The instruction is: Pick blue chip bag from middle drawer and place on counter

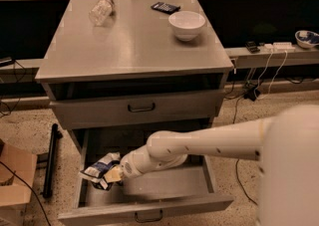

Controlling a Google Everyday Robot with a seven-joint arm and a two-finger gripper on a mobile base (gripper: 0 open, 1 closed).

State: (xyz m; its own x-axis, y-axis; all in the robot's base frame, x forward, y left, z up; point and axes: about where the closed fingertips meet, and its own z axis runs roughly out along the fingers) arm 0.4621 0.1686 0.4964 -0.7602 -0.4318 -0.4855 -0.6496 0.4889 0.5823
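Note:
The blue chip bag (100, 168), crumpled dark blue foil with white ends, is at the left side of the open middle drawer (164, 204), raised off its floor. My gripper (113, 174) reaches into the drawer from the right and is shut on the bag's right end. The white arm (199, 145) stretches across the drawer above its floor. The counter (134, 36) is the grey metal top of the cabinet above.
On the counter lie a clear plastic bottle (100, 10), a dark calculator (165, 7) and a white bowl (186, 24). The upper drawer front (139, 108) overhangs the back of the open drawer. A cardboard box (14, 180) and a black bar (50, 160) are on the floor to the left.

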